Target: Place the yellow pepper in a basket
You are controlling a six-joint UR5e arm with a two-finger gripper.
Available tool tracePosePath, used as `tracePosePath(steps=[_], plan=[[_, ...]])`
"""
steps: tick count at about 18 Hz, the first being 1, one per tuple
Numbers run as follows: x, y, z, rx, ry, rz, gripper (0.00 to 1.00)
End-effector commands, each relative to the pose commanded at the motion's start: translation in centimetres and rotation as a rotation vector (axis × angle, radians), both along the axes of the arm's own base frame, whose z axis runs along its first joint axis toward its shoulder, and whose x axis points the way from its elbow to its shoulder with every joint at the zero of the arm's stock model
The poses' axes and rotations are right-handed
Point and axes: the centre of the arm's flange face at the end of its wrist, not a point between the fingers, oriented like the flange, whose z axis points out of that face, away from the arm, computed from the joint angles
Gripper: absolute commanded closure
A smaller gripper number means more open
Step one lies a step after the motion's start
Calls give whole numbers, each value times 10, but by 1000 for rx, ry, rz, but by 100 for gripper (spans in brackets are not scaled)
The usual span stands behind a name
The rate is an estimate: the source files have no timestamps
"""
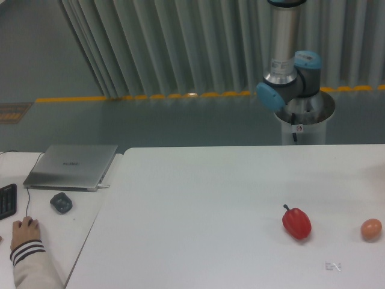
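Only the arm [287,57] was seen, at upper right behind the table [198,205]; the gripper was out of frame, its state not shown. No yellow pepper or basket was visible. A red pepper [296,222] and an orange ball [371,229] lay well apart at lower right

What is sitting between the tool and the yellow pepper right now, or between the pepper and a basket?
That cannot be judged: no yellow pepper, no basket and no tool show in this view. On the table lie only a red pepper and a small orange-brown ball; only the arm's base and elbow show.
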Motion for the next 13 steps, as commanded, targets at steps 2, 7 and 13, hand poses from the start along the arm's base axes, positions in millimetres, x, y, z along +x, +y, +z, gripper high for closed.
tracePosePath(steps=[2,7,13], plan=[[6,11,-6,-10,-9,-23,0],[12,17,-17,-14,-26,-37,0],[12,16,-18,-16,-27,-34,0]])
